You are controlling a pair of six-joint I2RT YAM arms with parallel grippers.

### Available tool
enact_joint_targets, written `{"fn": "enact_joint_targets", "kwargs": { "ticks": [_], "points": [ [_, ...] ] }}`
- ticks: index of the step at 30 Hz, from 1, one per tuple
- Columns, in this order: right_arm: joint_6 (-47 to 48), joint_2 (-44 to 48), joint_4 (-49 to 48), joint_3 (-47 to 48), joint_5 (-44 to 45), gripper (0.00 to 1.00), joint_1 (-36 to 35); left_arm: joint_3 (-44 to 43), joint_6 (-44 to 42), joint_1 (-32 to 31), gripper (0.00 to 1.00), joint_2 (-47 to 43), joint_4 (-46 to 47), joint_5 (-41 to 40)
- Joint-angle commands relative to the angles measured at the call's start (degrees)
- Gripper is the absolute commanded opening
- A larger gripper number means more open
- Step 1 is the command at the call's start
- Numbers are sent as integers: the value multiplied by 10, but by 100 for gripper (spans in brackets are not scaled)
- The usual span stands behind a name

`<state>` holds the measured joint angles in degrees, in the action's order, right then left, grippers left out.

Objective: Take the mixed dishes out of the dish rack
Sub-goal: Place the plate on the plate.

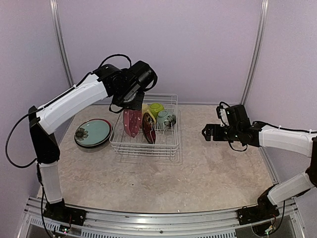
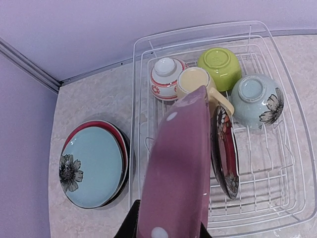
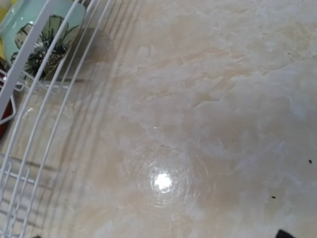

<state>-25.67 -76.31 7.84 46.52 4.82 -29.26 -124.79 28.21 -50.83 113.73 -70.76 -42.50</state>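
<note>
No legible text, brand mark, number or sign in any of the three views. The only markings are decoration:
- black flower print on the round teal plate (image 2: 91, 166)
- black flower print on the pale green bowl (image 2: 255, 99)
- white dots on the pink round plate (image 2: 178, 163)
- red pattern band on the small white-and-red bowl (image 2: 166, 79)

None of it is lettering.
</note>
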Motion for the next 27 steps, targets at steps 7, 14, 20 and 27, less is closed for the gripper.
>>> {"fn": "enact_joint_targets", "kwargs": {
  "ticks": [7, 14, 20, 27],
  "points": [
    [-6, -13, -3, 5, -2, 100, -10, 173, 3, 108, 0, -210, 172, 168],
    [-9, -20, -5, 7, 0, 100, -15, 363, 54, 276, 0, -355, 278, 336],
    [-10, -30, -5, 14, 1, 100, -18, 505, 109, 426, 0, -461, 368, 456],
    [-10, -29, 2, 18, 9, 100, -19, 669, 213, 602, 0, -503, 496, 622]
  ]
}}
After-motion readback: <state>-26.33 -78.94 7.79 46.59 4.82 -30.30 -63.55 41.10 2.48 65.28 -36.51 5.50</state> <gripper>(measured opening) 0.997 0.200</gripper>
